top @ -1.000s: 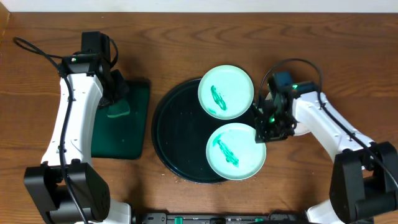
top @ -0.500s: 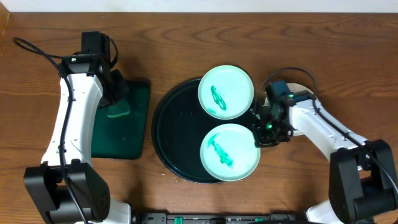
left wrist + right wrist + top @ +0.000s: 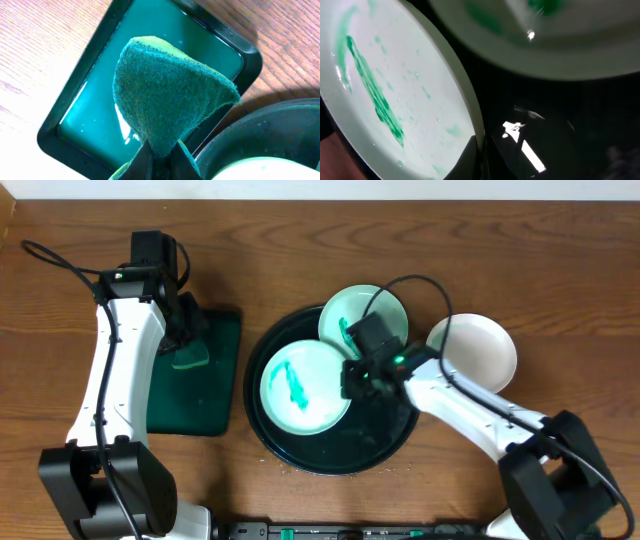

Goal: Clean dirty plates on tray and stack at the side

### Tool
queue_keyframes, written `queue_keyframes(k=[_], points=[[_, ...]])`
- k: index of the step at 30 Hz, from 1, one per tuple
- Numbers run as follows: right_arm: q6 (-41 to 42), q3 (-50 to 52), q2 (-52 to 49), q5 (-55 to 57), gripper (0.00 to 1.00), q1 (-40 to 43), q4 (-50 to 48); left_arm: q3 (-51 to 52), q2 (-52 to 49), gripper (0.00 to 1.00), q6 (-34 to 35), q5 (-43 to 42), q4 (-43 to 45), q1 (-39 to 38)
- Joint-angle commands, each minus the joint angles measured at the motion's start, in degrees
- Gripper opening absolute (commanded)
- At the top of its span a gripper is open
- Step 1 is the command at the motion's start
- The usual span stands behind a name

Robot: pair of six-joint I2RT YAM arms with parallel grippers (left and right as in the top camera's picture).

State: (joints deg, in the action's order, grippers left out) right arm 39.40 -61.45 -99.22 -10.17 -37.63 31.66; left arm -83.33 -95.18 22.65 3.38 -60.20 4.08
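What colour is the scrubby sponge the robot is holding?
The sponge is dark green; the left wrist view shows it best.

The table is grained wood, the tray glossy black, the plates smooth, the pad rough-fibred.

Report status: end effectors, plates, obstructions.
Left end effector shut on sponge over green tray. Right end effector shut on smeared plate rim, on black tray. Second smeared plate close beside; white plate off-tray, right.

- Your wooden bench carried three things directly.
- The round black tray sat near its middle.
- You had the dark green rectangular tray just left of it.
- A white plate lay just right of it.
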Motion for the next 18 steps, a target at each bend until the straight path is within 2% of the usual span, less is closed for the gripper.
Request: queue_keyframes(k=[1, 6, 7, 8, 9, 11, 14, 17, 18], points=[[3.4, -0.8, -1.3, 1.1, 0.02, -2.1, -0.2, 0.7, 0.3, 0.07, 0.5, 0.5, -0.2, 0.1], [3.4, -0.8, -2.8, -0.8, 0.02, -2.6, 0.0, 0.7, 0.3, 0.07, 0.6, 0.5, 0.1, 0.1], [3.2, -1.2, -3.5, -2.2, 0.07, -2.3, 0.1, 0.7, 0.3, 0.07, 0.5, 0.5, 0.0, 0.1], [2.4, -1.5, -3.8, -2.6, 0.18, -2.1, 0.3, 0.7, 0.3, 0.07, 0.5, 0.5, 0.0, 0.1], [0.6, -2.6, -4.1, -3.7, 0.34, -1.8, 1.5, 0.7, 0.3, 0.07, 0.5, 0.5, 0.0, 0.1], [-3.0, -5.3, -4.5, -4.0, 0.42, -1.4, 5.1, 0.7, 0.3, 0.07, 0.5, 0.5, 0.0, 0.1], [-9.4, -10.6, -5.0, -3.1, 0.44, -1.3, 12.4, 0.7, 0.3, 0.07, 0.5, 0.5, 0.1, 0.1], [-14.2, -12.1, -5.5, -1.7, 0.42, -1.4, 12.9, 0.7, 0.3, 0.07, 0.5, 0.5, 0.1, 0.1], [-17.2, -12.2, -6.5, -1.2, 0.38, -1.4, 11.3, 0.7, 0.3, 0.07, 0.5, 0.5, 0.1, 0.1]])
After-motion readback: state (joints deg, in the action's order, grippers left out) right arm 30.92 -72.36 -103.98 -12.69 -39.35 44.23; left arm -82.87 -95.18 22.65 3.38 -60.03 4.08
